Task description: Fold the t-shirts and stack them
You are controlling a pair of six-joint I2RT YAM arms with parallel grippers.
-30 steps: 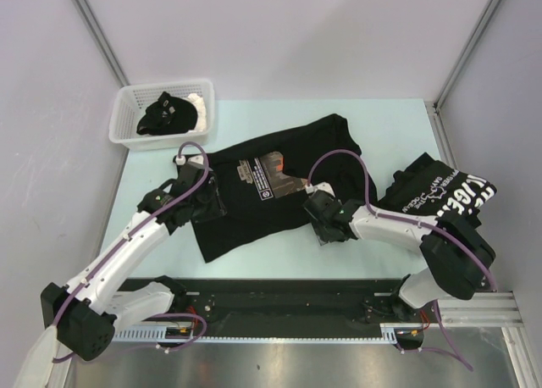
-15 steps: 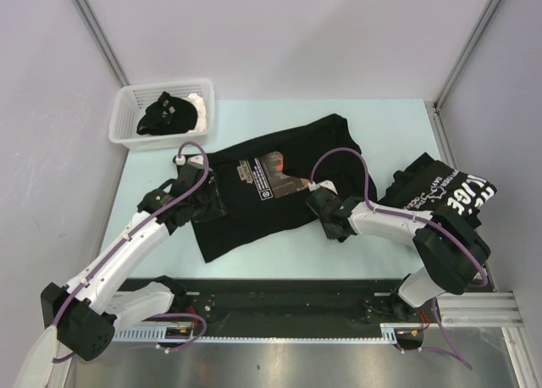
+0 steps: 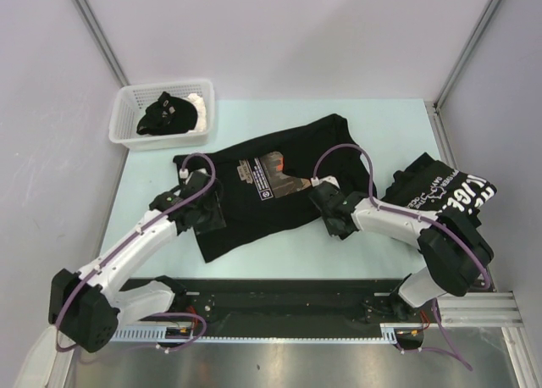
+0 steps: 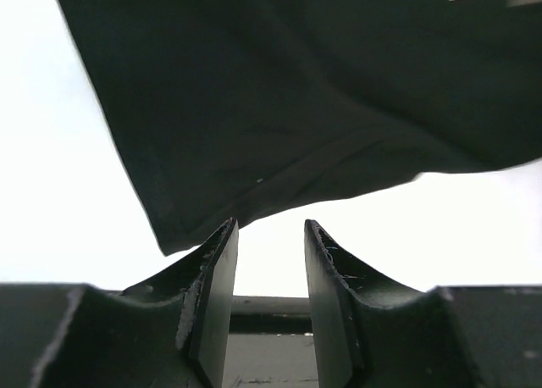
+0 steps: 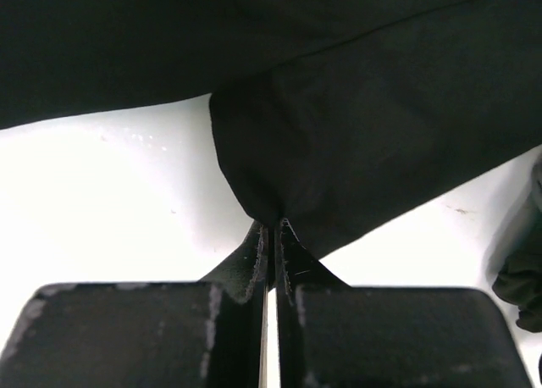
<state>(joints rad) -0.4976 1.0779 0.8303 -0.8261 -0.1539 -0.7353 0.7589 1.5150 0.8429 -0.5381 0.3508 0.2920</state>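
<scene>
A black t-shirt (image 3: 279, 180) with a reddish-brown chest print lies spread in the middle of the pale table (image 3: 398, 125). My right gripper (image 3: 333, 212) is at its near right edge, shut on a small fold of the black cloth (image 5: 356, 134); the pinch shows at the right gripper (image 5: 273, 223). My left gripper (image 3: 208, 215) hovers over the shirt's near left part. In the left wrist view the left gripper (image 4: 271, 227) stands open with nothing between its jaws, and the shirt's hem (image 4: 296, 108) lies just past its tips. A second black t-shirt (image 3: 449, 193) with big white lettering sits bunched at the right edge.
A white slotted basket (image 3: 127, 121) stands at the back left corner with a black garment (image 3: 168, 113) in it. Bare table surface shows behind the spread shirt and along the near edge. Grey walls close in on both sides.
My right gripper has shut on the shirt's near right edge after shifting slightly back and right. The left arm has come down a little over the shirt, still open.
</scene>
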